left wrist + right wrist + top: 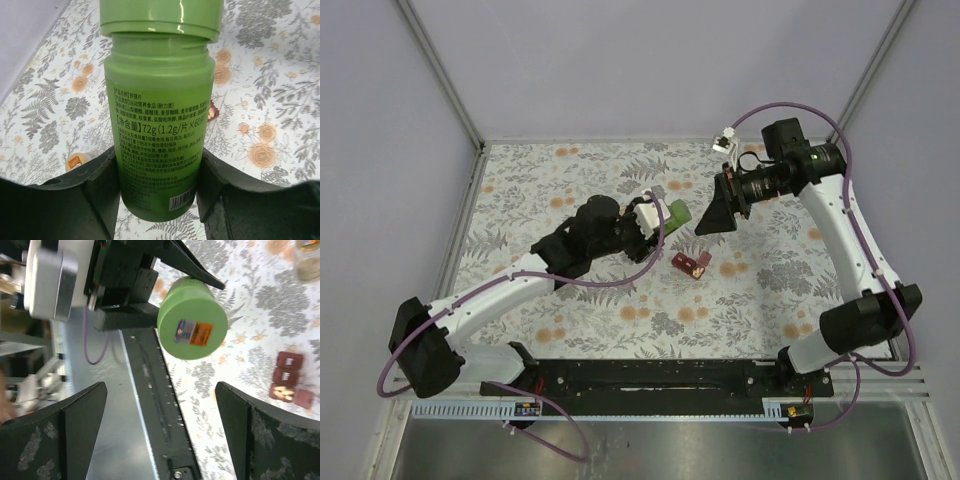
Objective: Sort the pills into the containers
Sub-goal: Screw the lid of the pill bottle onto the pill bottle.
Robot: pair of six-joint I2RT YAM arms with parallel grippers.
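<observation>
Green bottle point(159, 125): clamped in left jaws, mid-counter. Right jaws: spread wide, facing its cap point(192, 317).

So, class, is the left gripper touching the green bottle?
Touching. Left wrist view: both fingers of the left gripper press against the green bottle.

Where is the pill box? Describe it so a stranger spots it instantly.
On the flower-print cloth, find the left gripper holding the green bottle near the middle. In the top view, just below and slightly right of it, the pill box lies flat. It alone is dark red, rectangular and split into compartments; the bottle is round.
</observation>
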